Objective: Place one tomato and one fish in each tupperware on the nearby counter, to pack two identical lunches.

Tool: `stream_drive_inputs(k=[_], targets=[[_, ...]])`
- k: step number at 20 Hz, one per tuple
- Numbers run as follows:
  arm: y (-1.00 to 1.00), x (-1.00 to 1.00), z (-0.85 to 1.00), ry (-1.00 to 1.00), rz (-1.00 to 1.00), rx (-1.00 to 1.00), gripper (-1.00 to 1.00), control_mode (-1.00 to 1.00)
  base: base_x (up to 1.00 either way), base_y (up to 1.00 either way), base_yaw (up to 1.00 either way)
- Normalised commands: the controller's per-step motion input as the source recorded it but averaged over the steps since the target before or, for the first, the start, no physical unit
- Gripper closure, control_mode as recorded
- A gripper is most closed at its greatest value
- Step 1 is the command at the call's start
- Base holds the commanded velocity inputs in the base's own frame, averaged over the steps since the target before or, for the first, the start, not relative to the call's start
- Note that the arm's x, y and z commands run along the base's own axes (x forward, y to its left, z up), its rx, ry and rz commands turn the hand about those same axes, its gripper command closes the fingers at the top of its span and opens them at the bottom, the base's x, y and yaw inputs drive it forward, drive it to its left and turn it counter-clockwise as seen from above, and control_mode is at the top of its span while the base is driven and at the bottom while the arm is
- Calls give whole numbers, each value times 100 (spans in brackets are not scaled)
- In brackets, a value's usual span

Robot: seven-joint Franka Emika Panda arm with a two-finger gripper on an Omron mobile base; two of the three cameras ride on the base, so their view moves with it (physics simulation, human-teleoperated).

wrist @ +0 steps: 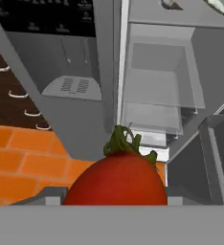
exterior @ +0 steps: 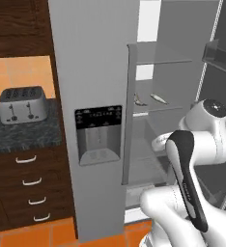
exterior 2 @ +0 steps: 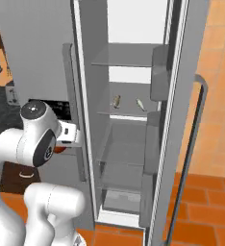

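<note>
The tomato [wrist: 117, 178] sits right at the gripper, low in the hand view, with the orange floor and the foot of the fridge [exterior: 91, 72] past it. The fingertips are visible, one on each side of the tomato, though a true pinch cannot be confirmed; going by how close and centred the fruit sits, I judge the gripper closed on it rather than spread free.

Risks from here, as I judge them:
- A round, glossy fruit could roll out of a light hold during a wide swing and drop to the floor
- The open fridge door [exterior 2: 193, 144] and the shelf edges are near the arm; a careless sweep could knock them
- The tubs are not visible, so the carry to the bench [exterior: 23, 132] beside the toaster [exterior: 23, 104] may be long, giving more chances to slip

The tomato looks deep red, smooth and shiny, with a curled green stem on top, the stem end turned toward the fridge. Two small silvery fish [exterior: 158, 98] lie on a middle fridge shelf, apart from each other, not yet packed
</note>
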Motion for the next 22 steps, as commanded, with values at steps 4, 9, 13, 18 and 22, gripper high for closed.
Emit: stream_drive_inputs(k=[4, 9, 13, 18, 22], targets=[[0, 0, 0, 0, 0, 0, 100, 100, -70, 100, 0], [0, 0, 0, 0, 0, 0, 100, 100, 13, 100, 1], [0, 0, 0, 0, 0, 0, 100, 100, 34, 100, 0], [0, 0, 0, 0, 0, 0, 100, 100, 14, 100, 0], [0, 0, 0, 0, 0, 0, 100, 100, 17, 100, 0]])
